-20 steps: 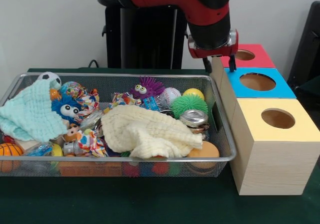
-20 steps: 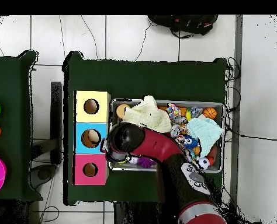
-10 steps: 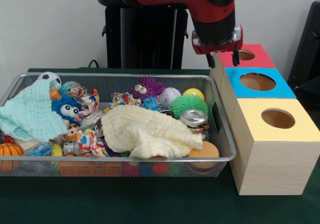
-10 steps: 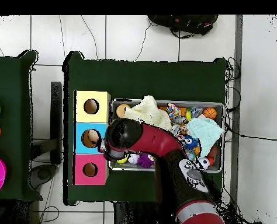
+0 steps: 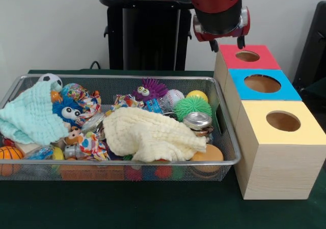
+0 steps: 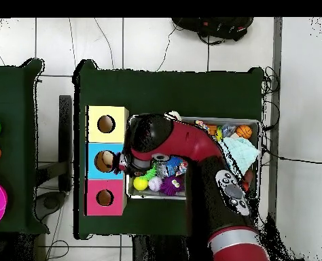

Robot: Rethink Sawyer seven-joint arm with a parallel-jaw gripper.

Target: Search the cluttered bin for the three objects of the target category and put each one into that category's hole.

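The wire bin (image 5: 122, 77) holds a jumble of toys: a yellow cloth (image 5: 153, 134), a mint cloth (image 5: 30, 117), a purple fuzzy creature (image 5: 147, 90), a blue fuzzy one (image 5: 69, 111), a green spiky ball (image 5: 192, 105), a yellow ball (image 5: 197, 95) and a metal tin (image 5: 197, 120). My gripper (image 5: 228, 45) hangs high over the bin's right end, beside the red box (image 5: 248, 56), open with nothing between its fingers. In the overhead view the gripper (image 6: 126, 163) sits at the edge of the blue box (image 6: 106, 161), and the arm hides much of the bin (image 6: 257, 163).
Three wooden boxes with round holes stand in a row beside the bin: red, blue (image 5: 262, 83) and yellow (image 5: 282, 121). A soccer ball (image 5: 50, 79), a basketball (image 5: 9, 153) and an orange ball (image 5: 209, 153) lie along the bin's edges.
The gripper has risen, still beside the red box. It stays open and carries nothing. The toys have not moved.
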